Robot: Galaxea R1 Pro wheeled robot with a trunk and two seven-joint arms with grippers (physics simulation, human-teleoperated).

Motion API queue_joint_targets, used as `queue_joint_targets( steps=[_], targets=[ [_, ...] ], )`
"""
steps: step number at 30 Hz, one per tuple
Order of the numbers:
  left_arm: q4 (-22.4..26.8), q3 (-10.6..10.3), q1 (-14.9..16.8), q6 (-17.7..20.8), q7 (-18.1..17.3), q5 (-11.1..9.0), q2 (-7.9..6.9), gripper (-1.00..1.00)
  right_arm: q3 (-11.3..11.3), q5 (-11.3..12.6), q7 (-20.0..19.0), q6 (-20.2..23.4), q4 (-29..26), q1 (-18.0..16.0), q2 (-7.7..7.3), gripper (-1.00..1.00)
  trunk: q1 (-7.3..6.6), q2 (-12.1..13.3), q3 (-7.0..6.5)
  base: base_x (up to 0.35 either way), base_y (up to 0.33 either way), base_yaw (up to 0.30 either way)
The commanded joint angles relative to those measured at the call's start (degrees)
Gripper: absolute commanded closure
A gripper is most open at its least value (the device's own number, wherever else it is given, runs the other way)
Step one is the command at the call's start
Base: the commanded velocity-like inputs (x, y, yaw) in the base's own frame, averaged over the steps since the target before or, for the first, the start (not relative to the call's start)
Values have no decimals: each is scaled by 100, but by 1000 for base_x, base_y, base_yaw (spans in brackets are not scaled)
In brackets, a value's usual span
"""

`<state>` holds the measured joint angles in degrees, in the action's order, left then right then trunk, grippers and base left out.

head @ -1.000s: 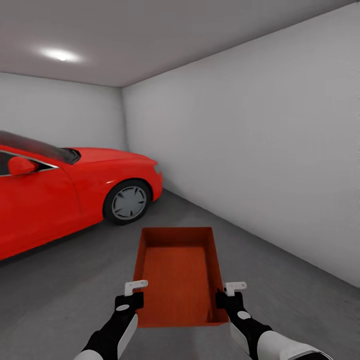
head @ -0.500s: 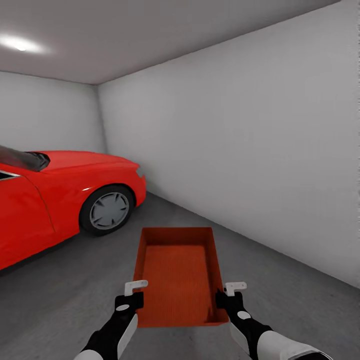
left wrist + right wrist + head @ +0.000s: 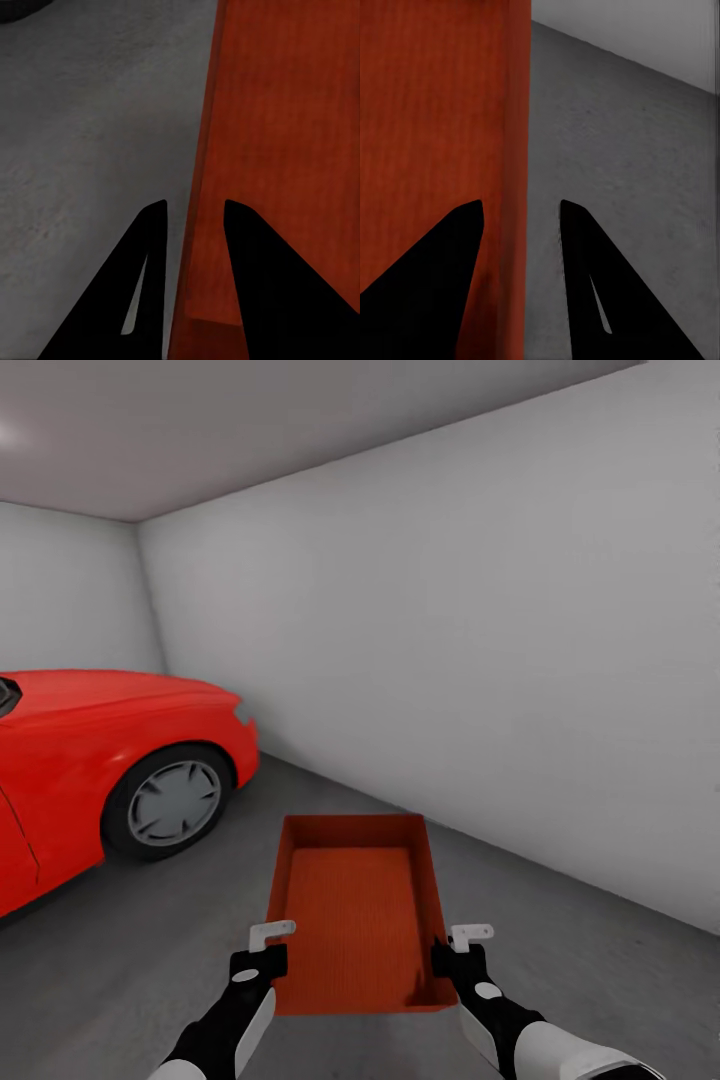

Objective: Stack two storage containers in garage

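Note:
One orange-red ribbed storage container (image 3: 350, 905) hangs in front of me above the dark grey concrete floor (image 3: 600, 970) of the garage, its long side pointing away. My left gripper (image 3: 262, 950) is shut on its left side wall near the close end. My right gripper (image 3: 455, 950) is shut on the right side wall opposite. In the left wrist view the black fingers (image 3: 247, 255) of the gripper (image 3: 193, 204) straddle the bin's wall (image 3: 292, 150). The right wrist view has the gripper (image 3: 521, 202) astride the other wall (image 3: 435, 112) in the same way.
A red car (image 3: 90, 750) stands at the left, its front wheel (image 3: 172, 800) a short way ahead of the bin. A plain pale grey wall (image 3: 480, 660) runs along the right and meets the floor close beyond the bin. Open concrete lies between car and wall.
The whole picture has slid left, so the camera has turned to the right; the car now sits further left. The bin and both grippers keep their places in the view.

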<state>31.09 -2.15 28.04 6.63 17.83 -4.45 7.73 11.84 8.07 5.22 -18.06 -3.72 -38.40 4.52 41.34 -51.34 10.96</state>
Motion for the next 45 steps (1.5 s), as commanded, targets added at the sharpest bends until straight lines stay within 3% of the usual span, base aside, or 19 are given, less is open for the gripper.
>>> queue_joint_targets(
  steps=[1, 45],
  targets=[
    [11, 4, 2, 32, 36, -91, -17, 100, -428, -7, -1, -14, -15, -10, -4, 100, 4, -5, 8, 322, 151, -233],
    [16, -2, 0, 32, 34, -91, -18, 100, -428, -7, -1, -14, -15, -10, -4, 100, 4, -5, 8, 322, 151, -233]
  ],
)
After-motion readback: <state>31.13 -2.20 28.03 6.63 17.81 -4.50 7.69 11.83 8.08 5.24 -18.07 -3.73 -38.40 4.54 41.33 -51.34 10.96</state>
